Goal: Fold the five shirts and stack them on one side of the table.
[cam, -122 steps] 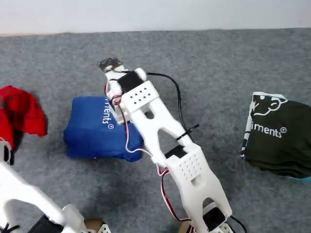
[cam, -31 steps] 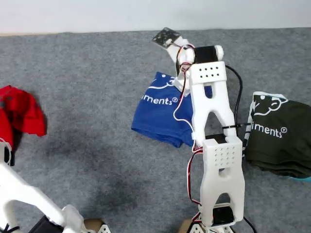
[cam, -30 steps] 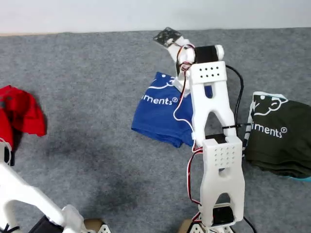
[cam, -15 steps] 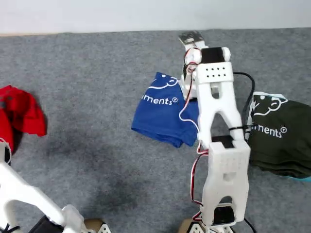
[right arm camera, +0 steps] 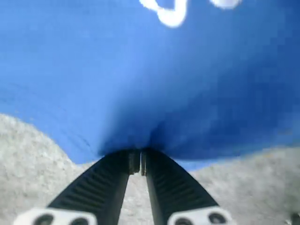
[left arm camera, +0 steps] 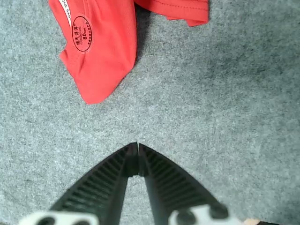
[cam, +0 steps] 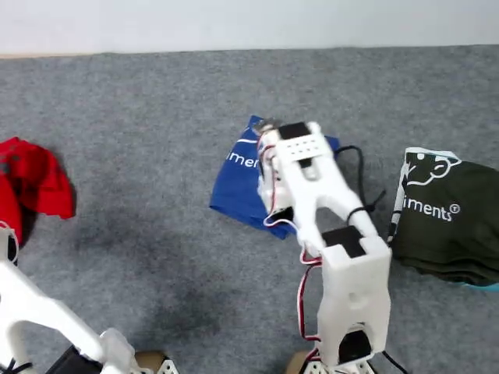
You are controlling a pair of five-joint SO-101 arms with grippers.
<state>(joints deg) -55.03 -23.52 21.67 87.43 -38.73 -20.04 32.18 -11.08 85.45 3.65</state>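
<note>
Blue shirt [cam: 234, 191] edge at closed, empty right jaws; left jaws closed over grey surface [left arm camera: 225, 93] beside red shirt [left arm camera: 103, 51].

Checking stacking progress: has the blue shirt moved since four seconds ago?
Yes. The blue shirt slid toward the dark folded stack, away from the red shirt.
</note>
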